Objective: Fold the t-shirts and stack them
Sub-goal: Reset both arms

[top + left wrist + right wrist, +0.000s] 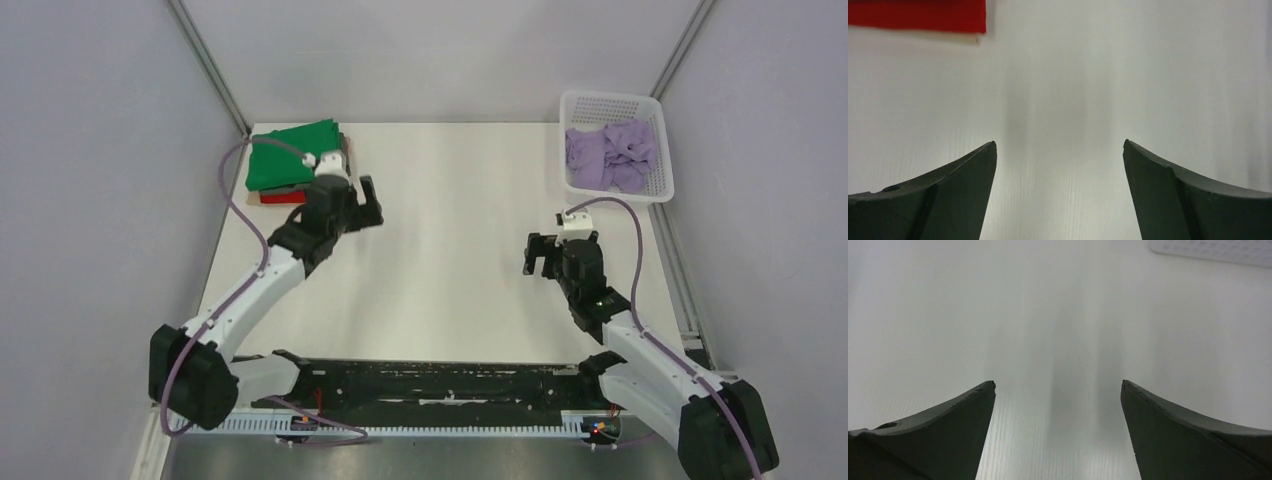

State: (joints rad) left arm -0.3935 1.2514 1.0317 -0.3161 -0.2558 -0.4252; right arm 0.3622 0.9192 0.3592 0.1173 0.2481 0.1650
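Note:
A folded bright green t-shirt tops a stack at the table's back left, with a red t-shirt showing under it. The red one also shows at the top left of the left wrist view. A tan edge shows at the stack's right. A crumpled lilac t-shirt lies in the white basket at the back right. My left gripper is open and empty, just right of the stack. My right gripper is open and empty over bare table. The dark grey t-shirt is hidden.
The white table lies between the two arms. Grey walls stand on both sides and at the back. The basket's corner shows at the top right of the right wrist view.

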